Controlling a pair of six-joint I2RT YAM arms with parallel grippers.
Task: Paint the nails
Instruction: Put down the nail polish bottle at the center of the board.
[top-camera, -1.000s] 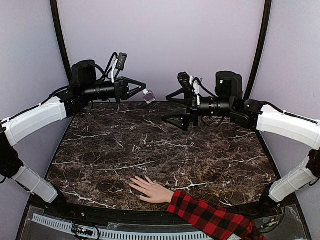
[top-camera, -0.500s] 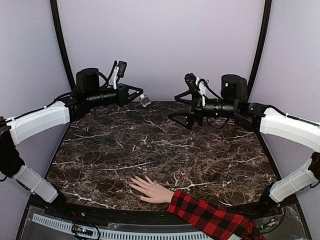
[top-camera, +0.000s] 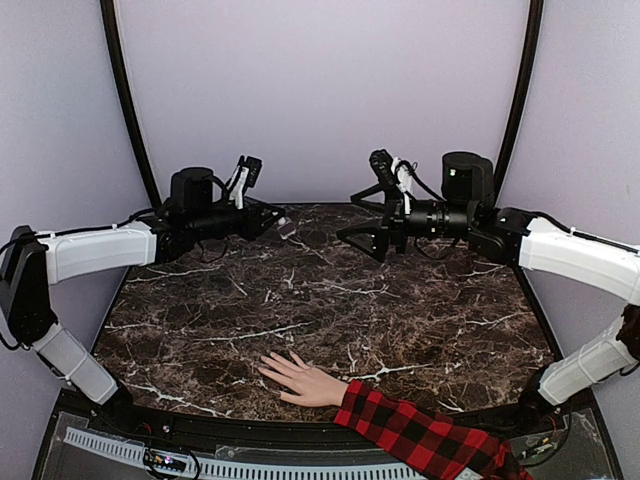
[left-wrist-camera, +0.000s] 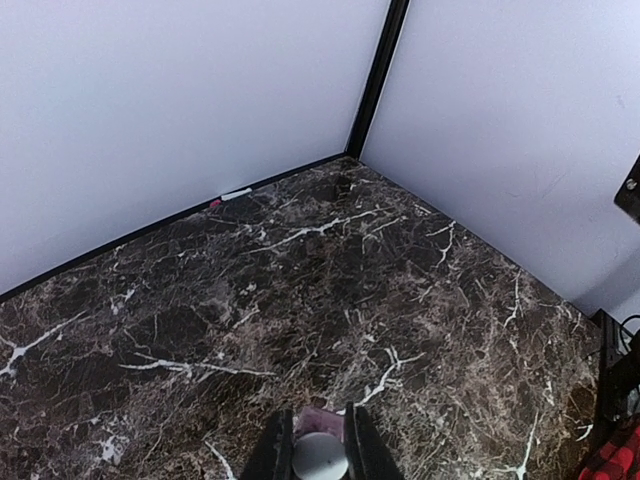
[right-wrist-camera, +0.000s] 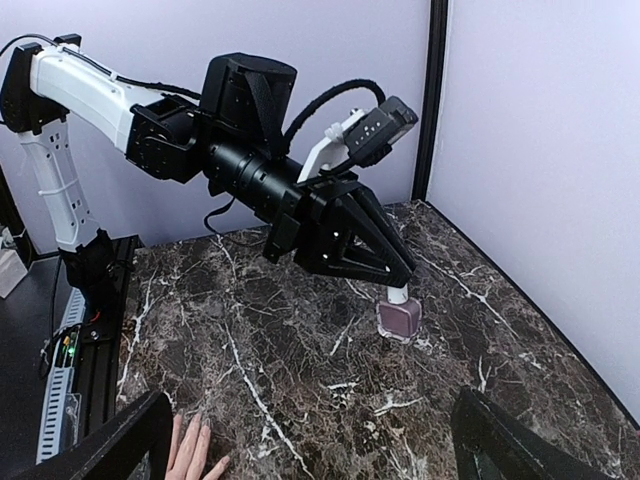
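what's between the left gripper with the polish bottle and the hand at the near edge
Only bare marble tabletop, seen in the top external view: nothing sits between the left gripper, shut on the polish bottle, and the hand.

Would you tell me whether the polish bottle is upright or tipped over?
Upright: the right wrist view shows the bottle in the air above the table, its white cap up, held by the left end effector.
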